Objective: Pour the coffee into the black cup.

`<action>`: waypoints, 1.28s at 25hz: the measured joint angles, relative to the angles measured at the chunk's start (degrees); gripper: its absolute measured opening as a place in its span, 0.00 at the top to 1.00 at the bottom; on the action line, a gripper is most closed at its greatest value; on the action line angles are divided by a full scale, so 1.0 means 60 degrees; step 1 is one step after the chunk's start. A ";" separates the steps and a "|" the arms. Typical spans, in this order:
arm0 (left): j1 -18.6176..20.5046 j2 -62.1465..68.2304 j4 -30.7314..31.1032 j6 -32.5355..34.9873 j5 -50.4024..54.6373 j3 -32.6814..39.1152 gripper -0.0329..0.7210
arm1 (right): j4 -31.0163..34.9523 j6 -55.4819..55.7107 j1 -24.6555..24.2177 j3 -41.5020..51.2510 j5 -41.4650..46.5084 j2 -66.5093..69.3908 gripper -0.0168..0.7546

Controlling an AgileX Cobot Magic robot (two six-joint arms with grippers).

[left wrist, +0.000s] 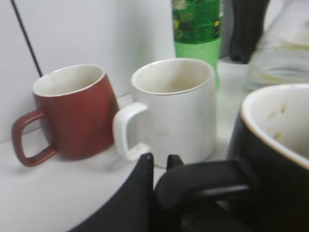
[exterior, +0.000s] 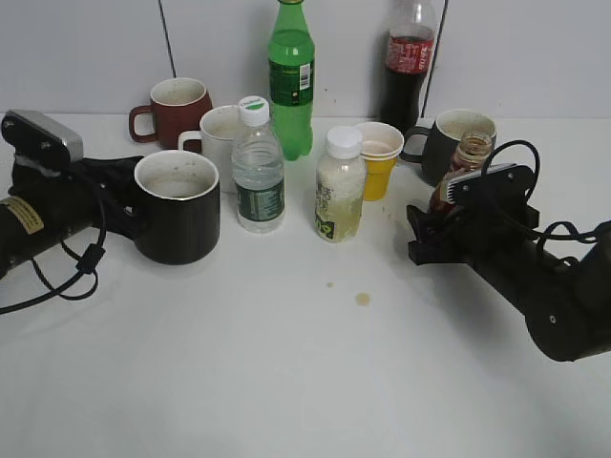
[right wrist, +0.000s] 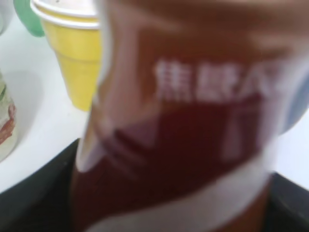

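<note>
The black cup [exterior: 178, 205], white inside, is held up off the white table at the left; it also fills the right of the left wrist view [left wrist: 275, 145]. My left gripper [exterior: 127, 218] [left wrist: 159, 162] is shut on the cup's black handle [left wrist: 203, 186]. The coffee bottle [exterior: 472, 153], brown with a red and white label and no cap, is upright at the right. My right gripper [exterior: 431, 229] is closing on its lower body. The bottle fills the right wrist view [right wrist: 193, 121] and hides the fingertips there.
Behind the black cup stand a red mug [exterior: 177, 110] and a white mug [exterior: 220, 134]. In the middle are a water bottle [exterior: 258, 167], a green bottle [exterior: 290, 81], a cloudy drink bottle [exterior: 340, 186] and a yellow paper cup [exterior: 379, 160]. A cola bottle [exterior: 409, 62] and a dark grey mug [exterior: 458, 134] stand behind the coffee bottle. Small brown drops [exterior: 363, 299] lie on the table.
</note>
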 joint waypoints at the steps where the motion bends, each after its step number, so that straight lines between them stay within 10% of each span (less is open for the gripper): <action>1: -0.0101 -0.0108 0.0000 0.0000 0.0000 0.0116 0.89 | 0.0000 0.0000 0.0000 -0.0090 -0.0002 0.0102 0.25; 13: -0.1809 -0.0532 0.0001 0.0008 -0.0003 0.0307 0.89 | -0.0081 -0.0426 0.0000 0.0112 0.0206 -0.0260 0.33; 20: -0.2840 -0.0532 -0.0239 0.0008 -0.0003 0.0307 0.89 | -0.2474 -0.1240 0.0000 0.0288 0.0269 -0.2438 0.32; 32: -0.3875 -0.0532 -0.0676 0.0008 0.0058 -0.0421 0.89 | -0.3046 -0.5671 0.0333 -0.0306 0.0300 -0.2999 0.32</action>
